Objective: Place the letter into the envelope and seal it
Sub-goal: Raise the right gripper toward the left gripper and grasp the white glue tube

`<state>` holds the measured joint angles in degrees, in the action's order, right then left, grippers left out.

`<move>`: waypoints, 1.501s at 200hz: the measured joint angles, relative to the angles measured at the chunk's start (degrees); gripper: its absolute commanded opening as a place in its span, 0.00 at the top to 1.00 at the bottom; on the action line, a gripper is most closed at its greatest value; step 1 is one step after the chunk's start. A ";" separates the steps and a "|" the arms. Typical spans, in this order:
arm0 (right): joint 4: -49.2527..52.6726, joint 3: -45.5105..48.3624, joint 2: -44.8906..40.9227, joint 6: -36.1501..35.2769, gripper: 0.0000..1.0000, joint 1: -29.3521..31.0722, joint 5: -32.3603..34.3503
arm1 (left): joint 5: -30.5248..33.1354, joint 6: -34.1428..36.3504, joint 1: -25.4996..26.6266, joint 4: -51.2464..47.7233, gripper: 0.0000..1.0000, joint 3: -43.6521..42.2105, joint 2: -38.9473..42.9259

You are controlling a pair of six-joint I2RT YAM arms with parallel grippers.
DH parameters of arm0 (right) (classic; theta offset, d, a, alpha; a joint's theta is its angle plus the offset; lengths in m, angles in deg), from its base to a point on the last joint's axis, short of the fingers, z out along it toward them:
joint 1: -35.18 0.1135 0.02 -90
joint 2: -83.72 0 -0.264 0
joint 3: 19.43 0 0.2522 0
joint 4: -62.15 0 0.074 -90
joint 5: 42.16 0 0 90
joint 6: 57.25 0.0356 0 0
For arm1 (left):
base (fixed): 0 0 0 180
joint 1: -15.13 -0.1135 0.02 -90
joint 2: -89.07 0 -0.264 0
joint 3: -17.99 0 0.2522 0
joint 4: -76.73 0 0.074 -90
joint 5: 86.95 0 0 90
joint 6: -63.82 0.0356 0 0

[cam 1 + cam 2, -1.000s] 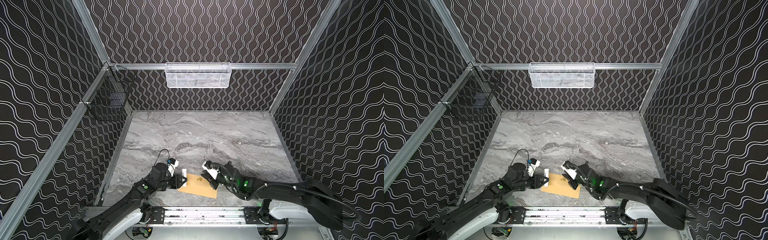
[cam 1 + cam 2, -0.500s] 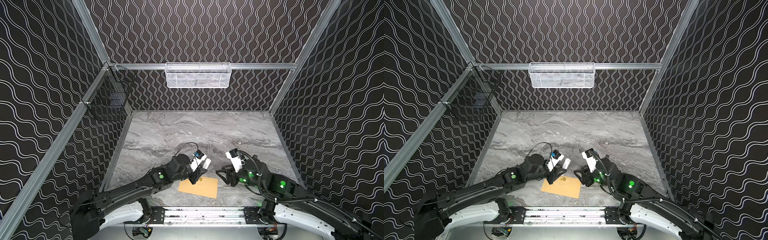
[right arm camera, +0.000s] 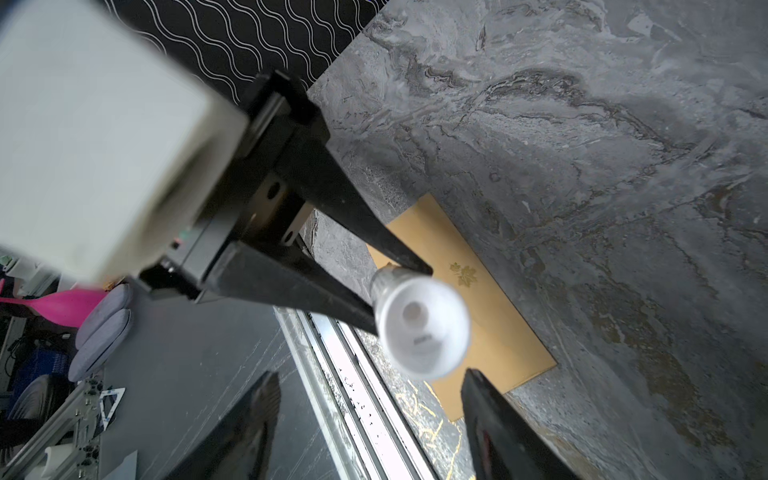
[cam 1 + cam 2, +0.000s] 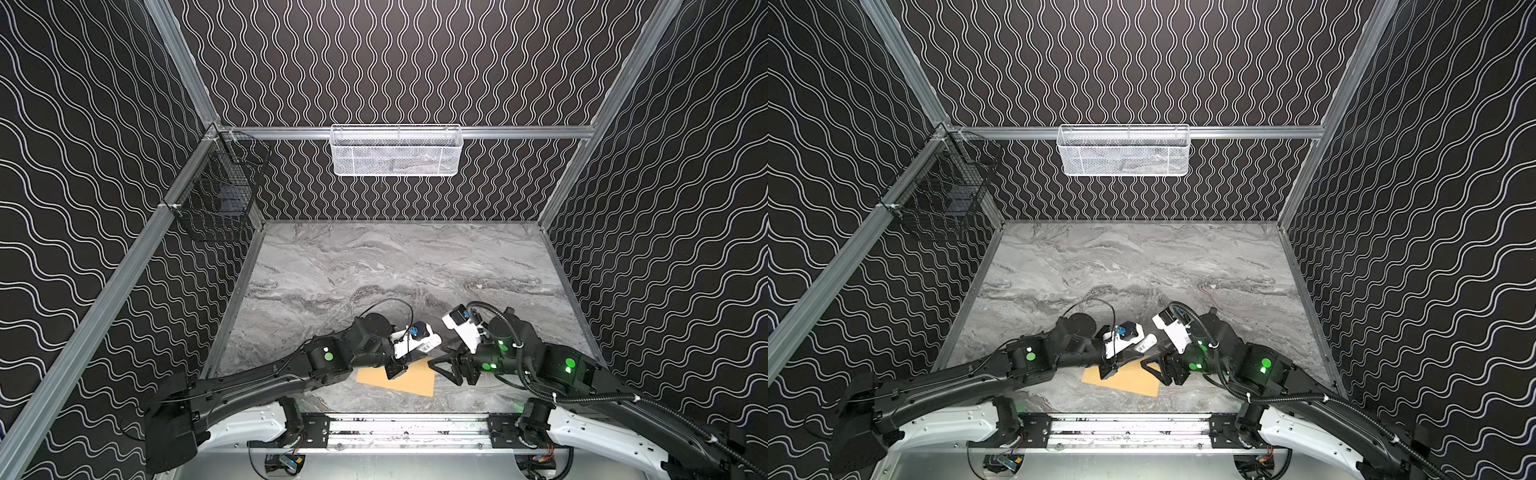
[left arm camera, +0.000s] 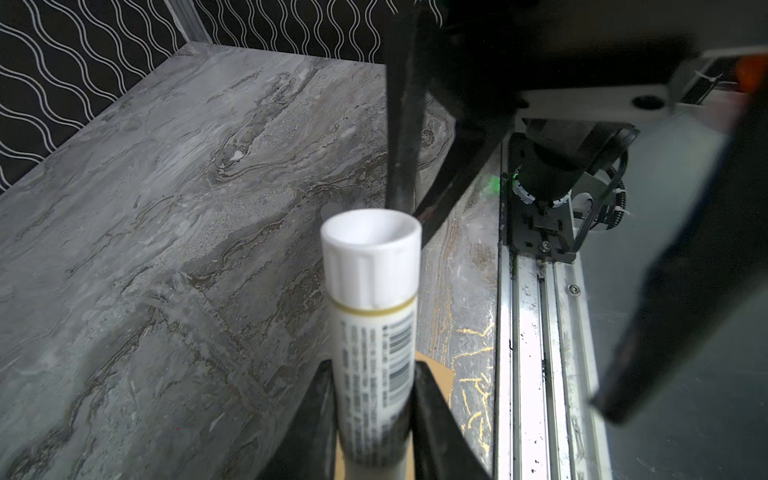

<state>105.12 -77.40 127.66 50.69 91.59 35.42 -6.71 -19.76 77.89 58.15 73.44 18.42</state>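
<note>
At the front edge, the left gripper (image 5: 374,386) clamps the barrel of a white glue stick (image 5: 370,257), while the right gripper (image 3: 370,378) stands wide and empty before its cap. Beneath both, the envelope (image 3: 498,316) lies flat, gold mark up; the letter is not in view. The thin kraft paper looks light, floppy and apt to slide: best pinned flat and taken by an edge. Beyond stretches the smooth marble table (image 4: 395,270), then a white mesh basket (image 4: 395,151) on the wave-patterned back wall.
</note>
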 measured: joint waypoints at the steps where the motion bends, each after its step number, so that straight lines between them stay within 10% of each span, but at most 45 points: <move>1: -0.02 -0.04 0.04 0.00 0.30 0.00 0.04 | 0.00 0.02 0.00 -0.02 1.00 0.02 0.00; 257: -4.92 -3.61 10.38 -1.79 0.92 -1.70 -3.32 | 1.03 1.40 0.57 -3.23 1.00 0.00 1.79; 300: -5.55 -3.54 10.19 -0.48 1.00 -2.36 -2.80 | 2.71 0.85 0.59 -2.71 0.56 0.33 1.60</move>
<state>99.57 -80.94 137.85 50.21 89.23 32.62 -4.00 -18.91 78.48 55.44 73.77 20.01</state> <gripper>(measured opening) 0.247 0.324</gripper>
